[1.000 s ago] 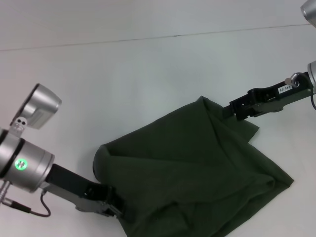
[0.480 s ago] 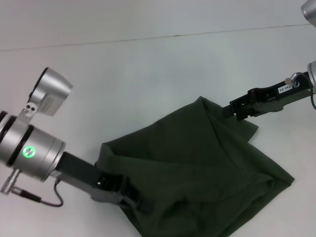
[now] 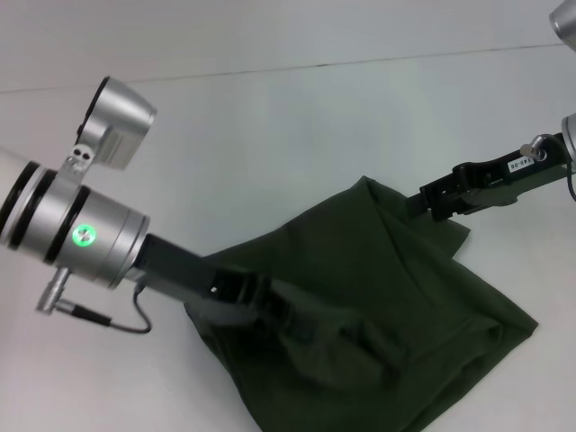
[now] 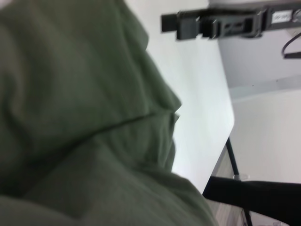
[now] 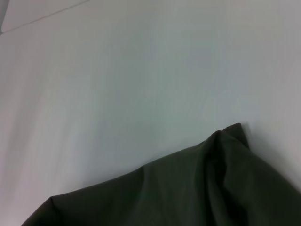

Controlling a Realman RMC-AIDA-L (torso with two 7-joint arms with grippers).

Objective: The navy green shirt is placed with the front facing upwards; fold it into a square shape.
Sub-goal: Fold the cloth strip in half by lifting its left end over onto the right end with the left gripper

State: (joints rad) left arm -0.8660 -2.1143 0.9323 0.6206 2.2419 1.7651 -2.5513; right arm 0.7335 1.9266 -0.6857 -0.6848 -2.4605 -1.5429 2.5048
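The navy green shirt (image 3: 405, 306) lies crumpled and partly doubled over on the white table, at the near right. Only plain green cloth shows; no lettering or label is in view. My left gripper (image 3: 292, 315) reaches in from the left, low over the shirt's near left part, shut on a fold of cloth that bunches around it. The left wrist view is filled with green folds (image 4: 70, 94). My right gripper (image 3: 421, 205) is at the shirt's far right edge, just above the cloth. It also shows in the left wrist view (image 4: 169, 22). The right wrist view shows the shirt's edge (image 5: 188, 188).
The white table (image 3: 270, 135) stretches bare to the far side and to the left of the shirt. Its far edge (image 3: 270, 70) runs across the top. The left wrist view shows a table edge with a dark frame (image 4: 244, 188) beyond it.
My left gripper has moved up and to the right, dragging the shirt's near left edge over the rest of the cloth. The right gripper has stayed in place.
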